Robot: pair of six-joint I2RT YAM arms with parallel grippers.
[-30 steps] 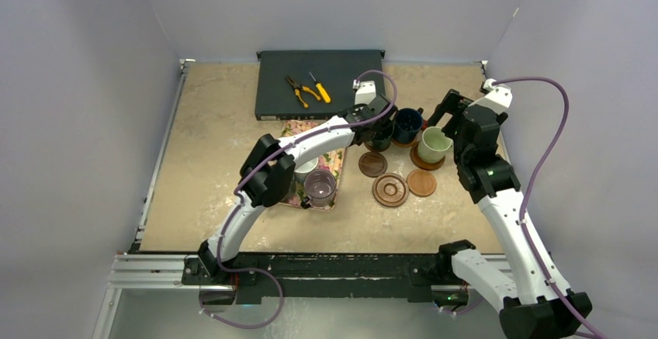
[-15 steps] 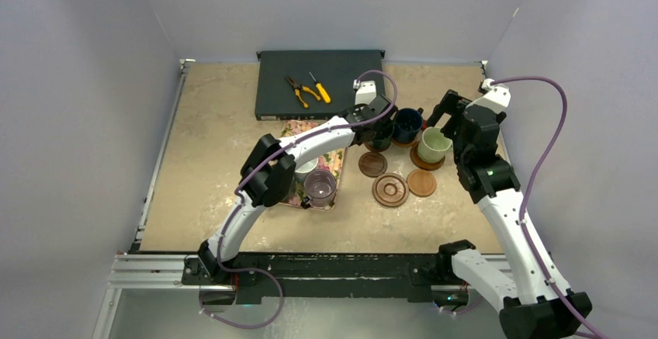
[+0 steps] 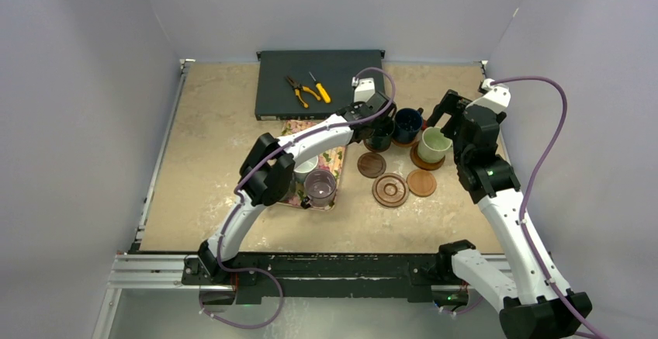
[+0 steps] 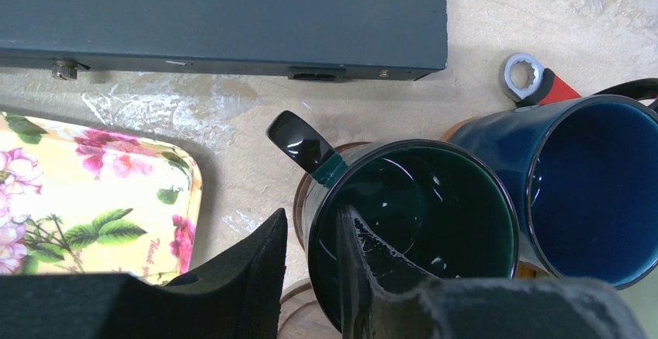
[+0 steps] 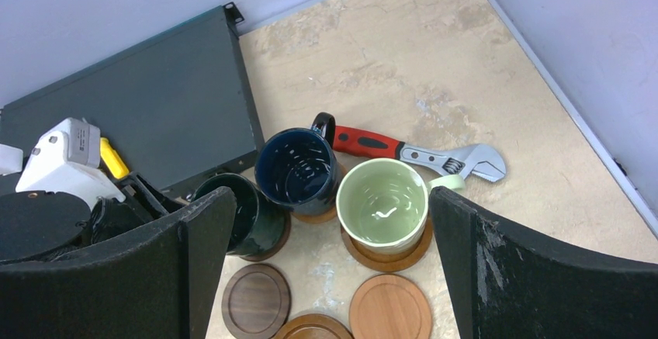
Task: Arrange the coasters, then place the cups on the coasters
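Left wrist view: left gripper (image 4: 312,219) jaws slightly apart, astride dark teal cup (image 4: 419,223) wall, handle-side. Cup on coaster (image 5: 274,249), touching navy cup (image 4: 590,184). Right gripper (image 5: 330,193) wide open, farther off.

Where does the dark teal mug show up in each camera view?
Top external: dark teal mug at centre, left of the navy blue mug.
Left wrist: bottom centre, navy blue mug to its right.
Right wrist: lower left, navy blue mug to its upper right.
Shared landmark: the navy blue mug.
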